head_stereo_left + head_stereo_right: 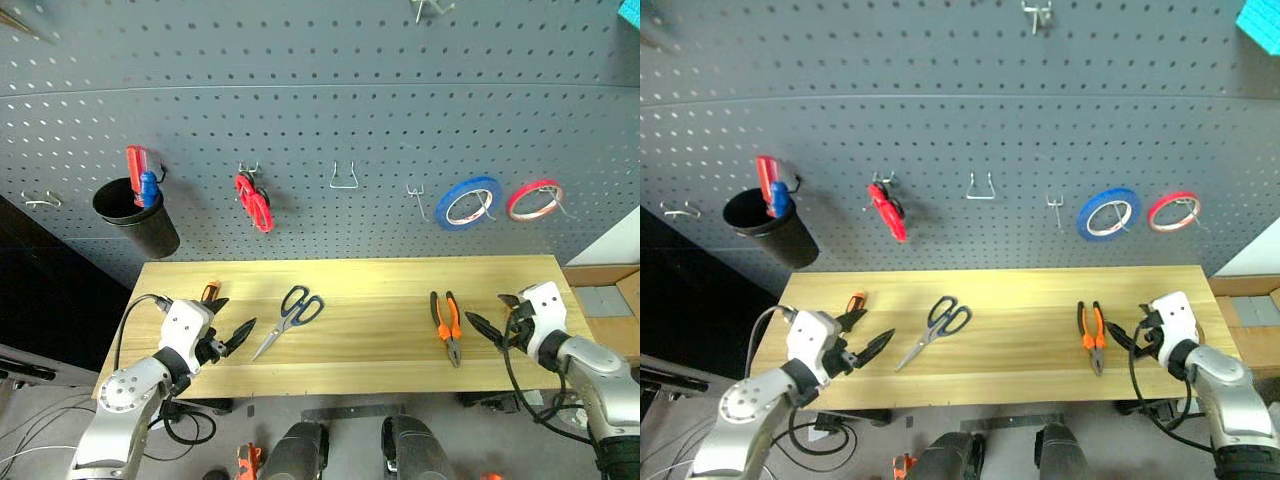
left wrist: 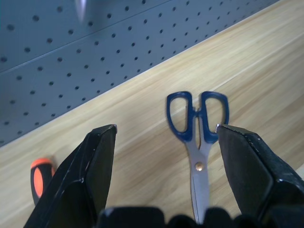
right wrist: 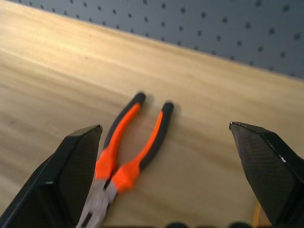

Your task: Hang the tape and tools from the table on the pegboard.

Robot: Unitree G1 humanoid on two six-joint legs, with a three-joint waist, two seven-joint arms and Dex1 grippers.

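- Left gripper (image 1: 243, 333), jaws spread wide, holds nothing, hovers near table's (image 1: 380, 275) left edge.
- Right gripper (image 1: 477, 327) also splayed and empty, near right edge.
- Blue-handled scissors (image 1: 291, 316) lie just beside left gripper; screwdriver (image 1: 210, 292), orange-black handle, behind it.
- Orange-handled pliers (image 1: 448, 325) lie just beside right gripper.
- Yellow-tan tape: a sliver at right wrist view's bottom edge may be it, can't confirm.
- Pegboard (image 1: 330, 110): free wire hook (image 1: 345, 177) above table centre.
- Step: pre-grasp, tools on table not hung yet. Next likely: lower onto scissors or pliers, close.
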